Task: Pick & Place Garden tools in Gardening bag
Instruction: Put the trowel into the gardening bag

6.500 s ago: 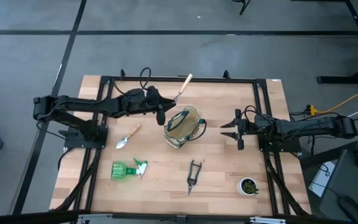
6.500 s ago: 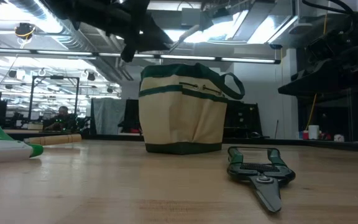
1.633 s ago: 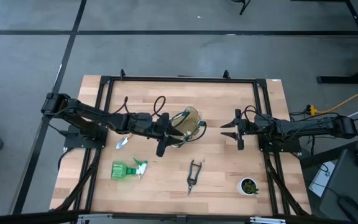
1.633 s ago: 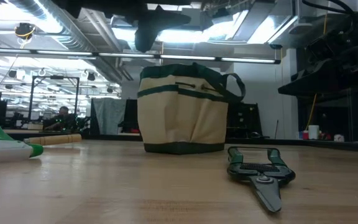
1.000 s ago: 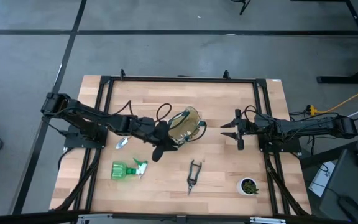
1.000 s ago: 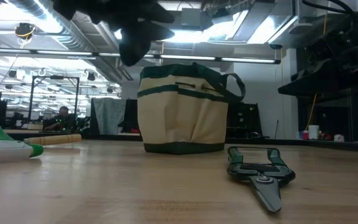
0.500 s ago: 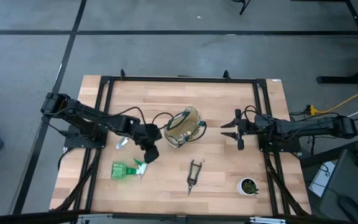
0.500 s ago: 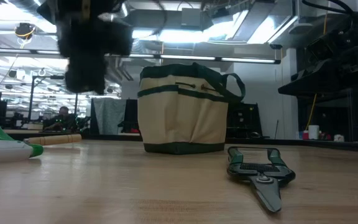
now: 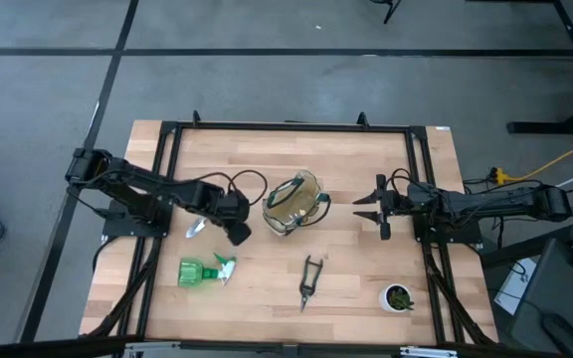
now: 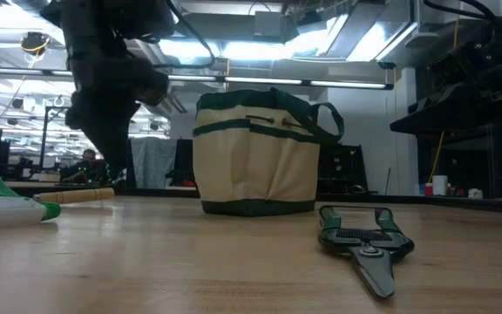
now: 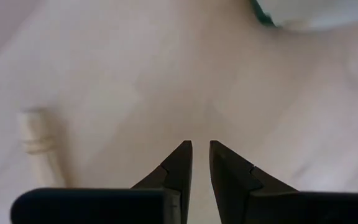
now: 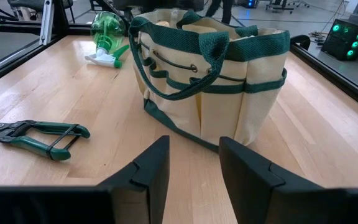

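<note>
Now reaching with the left hand (image 9: 235, 232) toward the trowel (image 9: 197, 225) lying just beside it on the bench (image 9: 356, 288), left of the gardening bag (image 9: 292, 201); fingers nearly closed and empty, probably needing to open before lowering over the wooden handle. Waiting with the right hand (image 9: 364, 207), open, right of the bag.

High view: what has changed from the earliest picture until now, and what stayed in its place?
The left end effector carried the hand rake to the gardening bag, came away without it and moved toward the trowel. The rake is now in the bag. The spray bottle, shears, pot and right end effector stayed.
</note>
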Controlling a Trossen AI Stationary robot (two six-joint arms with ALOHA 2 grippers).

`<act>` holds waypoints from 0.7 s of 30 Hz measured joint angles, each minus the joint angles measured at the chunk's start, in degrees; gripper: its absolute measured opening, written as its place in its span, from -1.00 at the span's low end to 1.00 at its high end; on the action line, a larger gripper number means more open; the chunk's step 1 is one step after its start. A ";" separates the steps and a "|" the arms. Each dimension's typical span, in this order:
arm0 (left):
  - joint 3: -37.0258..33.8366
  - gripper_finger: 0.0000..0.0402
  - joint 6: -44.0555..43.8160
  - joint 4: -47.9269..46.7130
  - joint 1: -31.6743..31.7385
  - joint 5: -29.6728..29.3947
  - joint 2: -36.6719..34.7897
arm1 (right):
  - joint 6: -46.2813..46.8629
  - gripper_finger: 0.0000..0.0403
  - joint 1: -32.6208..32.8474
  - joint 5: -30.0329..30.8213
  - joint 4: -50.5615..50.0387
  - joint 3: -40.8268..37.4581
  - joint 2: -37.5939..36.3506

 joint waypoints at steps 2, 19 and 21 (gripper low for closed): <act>0.00 -0.74 -0.25 0.01 0.29 -1.39 0.00 | 0.00 -0.29 0.00 0.00 0.00 0.00 -0.02; 0.00 -0.37 -10.49 -2.50 0.19 -10.08 0.02 | -0.02 -0.29 0.02 0.00 0.00 0.00 0.00; 0.00 -0.30 -12.52 -6.11 0.19 -12.02 0.02 | -0.01 -0.29 0.01 0.00 0.00 0.00 -0.01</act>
